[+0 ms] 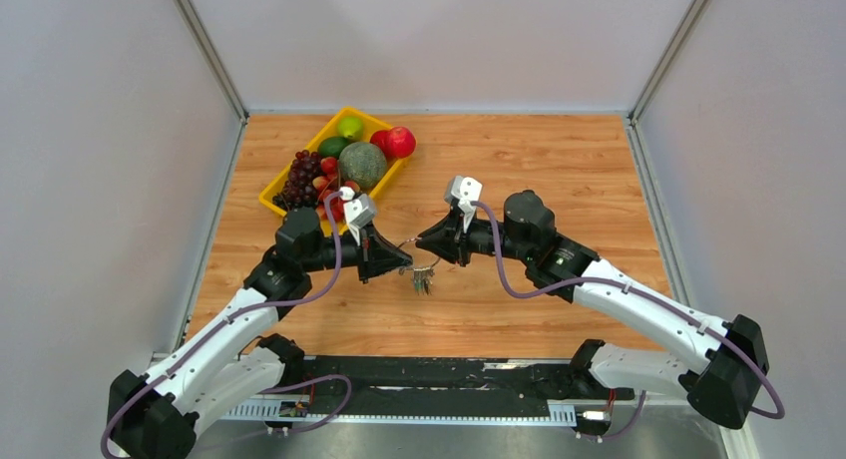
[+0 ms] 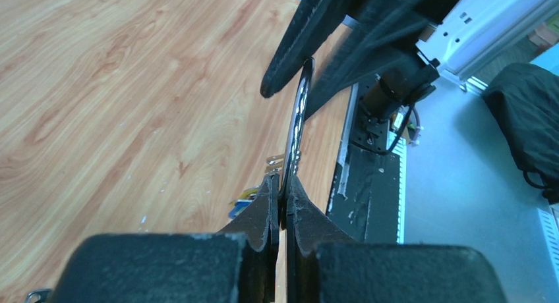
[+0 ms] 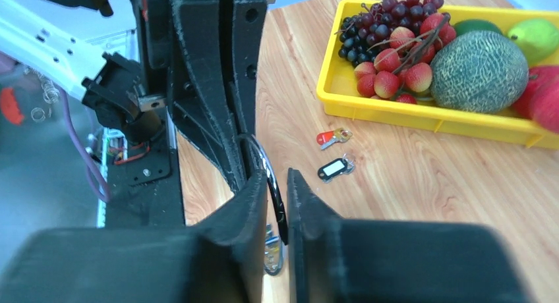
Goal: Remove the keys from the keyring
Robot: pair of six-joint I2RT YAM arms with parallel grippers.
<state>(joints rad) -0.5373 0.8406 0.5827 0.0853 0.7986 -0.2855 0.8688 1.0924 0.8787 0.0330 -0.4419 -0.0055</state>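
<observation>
Two keys (image 3: 333, 137) lay free on the tabletop (image 3: 409, 184); the bunch (image 1: 423, 277) hung from the ring (image 2: 300, 112) above it. The left hand (image 2: 282, 188) pinched the ring; the right hand (image 3: 277, 184) straddled it, grip unclear.

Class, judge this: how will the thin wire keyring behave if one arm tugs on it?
Probably stiff: the keyring holds its curve while pinched edge-on in the left gripper. Likely slippery, since it is thin, shiny wire. The keys dangling beneath it would probably swing.
</observation>
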